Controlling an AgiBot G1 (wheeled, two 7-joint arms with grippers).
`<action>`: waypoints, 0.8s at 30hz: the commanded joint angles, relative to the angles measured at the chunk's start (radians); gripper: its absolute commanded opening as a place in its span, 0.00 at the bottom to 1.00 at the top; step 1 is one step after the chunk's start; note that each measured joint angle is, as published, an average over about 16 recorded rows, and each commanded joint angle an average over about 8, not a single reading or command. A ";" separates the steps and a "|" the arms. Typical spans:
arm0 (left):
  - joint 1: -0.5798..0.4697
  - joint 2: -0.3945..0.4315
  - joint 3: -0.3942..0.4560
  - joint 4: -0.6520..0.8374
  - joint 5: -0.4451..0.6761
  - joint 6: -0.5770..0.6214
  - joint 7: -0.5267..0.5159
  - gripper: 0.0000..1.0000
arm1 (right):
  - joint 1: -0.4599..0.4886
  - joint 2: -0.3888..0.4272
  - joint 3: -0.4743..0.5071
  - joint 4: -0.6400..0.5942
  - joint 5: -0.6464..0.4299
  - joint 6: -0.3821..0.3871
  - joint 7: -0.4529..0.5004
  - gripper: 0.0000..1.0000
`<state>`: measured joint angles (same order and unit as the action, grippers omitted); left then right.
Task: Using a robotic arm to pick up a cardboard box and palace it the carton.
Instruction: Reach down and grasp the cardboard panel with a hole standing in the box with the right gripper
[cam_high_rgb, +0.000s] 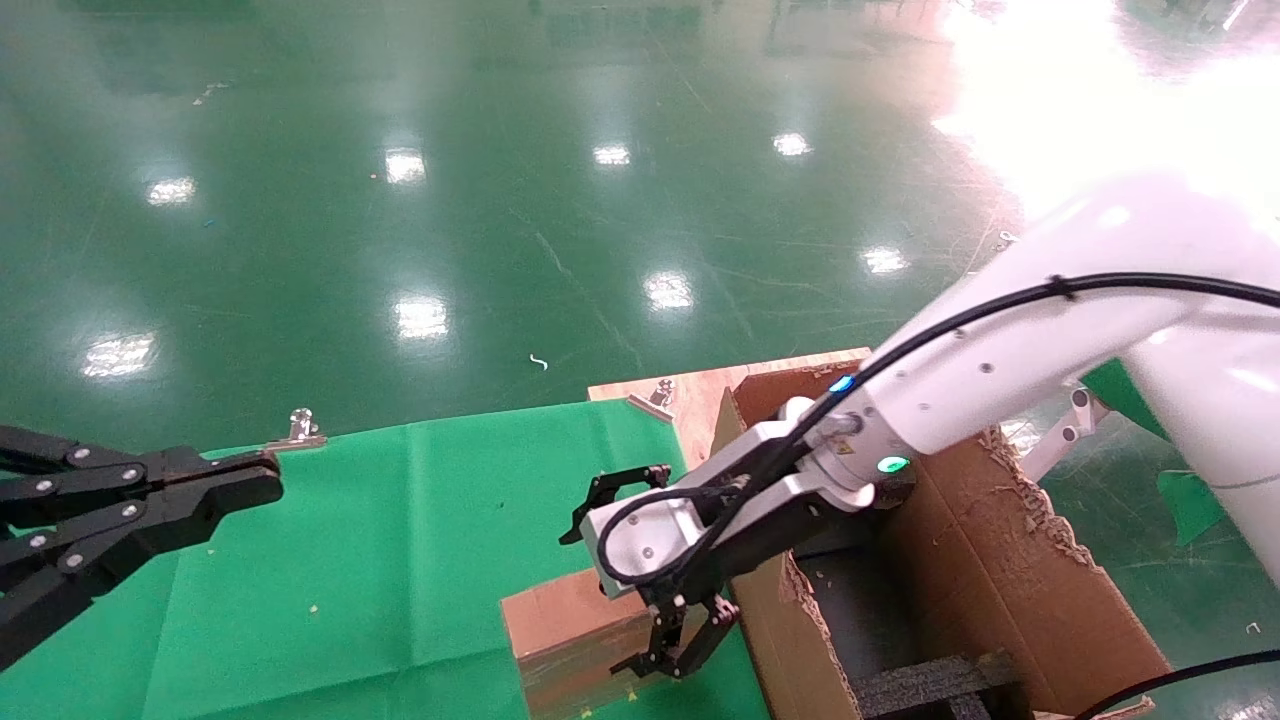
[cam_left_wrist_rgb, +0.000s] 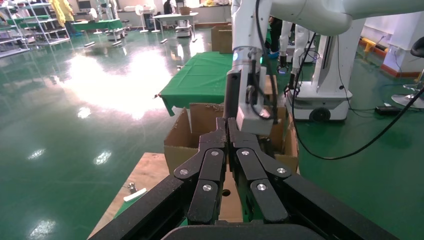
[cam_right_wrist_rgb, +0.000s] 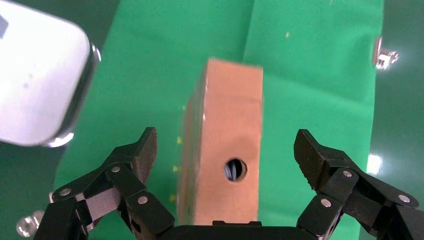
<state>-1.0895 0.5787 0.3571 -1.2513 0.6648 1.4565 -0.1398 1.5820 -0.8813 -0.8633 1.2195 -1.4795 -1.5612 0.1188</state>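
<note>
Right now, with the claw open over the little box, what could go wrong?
The right gripper hangs open above the cardboard box, not touching it. The box sits nearer one finger than the other, so closing might push it sideways instead of pinching it evenly. The carton stands right beside the box, and its ragged wall edge could snag the box on the way in. The left gripper sits shut, far off over the green cloth.
</note>
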 joint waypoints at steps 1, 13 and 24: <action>0.000 0.000 0.000 0.000 0.000 0.000 0.000 0.00 | 0.014 -0.021 -0.021 -0.009 -0.032 0.003 -0.006 1.00; 0.000 0.000 0.000 0.000 0.000 0.000 0.000 0.71 | 0.064 -0.097 -0.121 -0.032 -0.132 -0.001 -0.043 1.00; 0.000 0.000 0.000 0.000 0.000 0.000 0.000 1.00 | 0.077 -0.109 -0.157 -0.028 -0.151 -0.002 -0.047 0.00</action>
<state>-1.0893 0.5786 0.3571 -1.2510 0.6647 1.4564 -0.1398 1.6577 -0.9892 -1.0164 1.1913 -1.6275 -1.5633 0.0715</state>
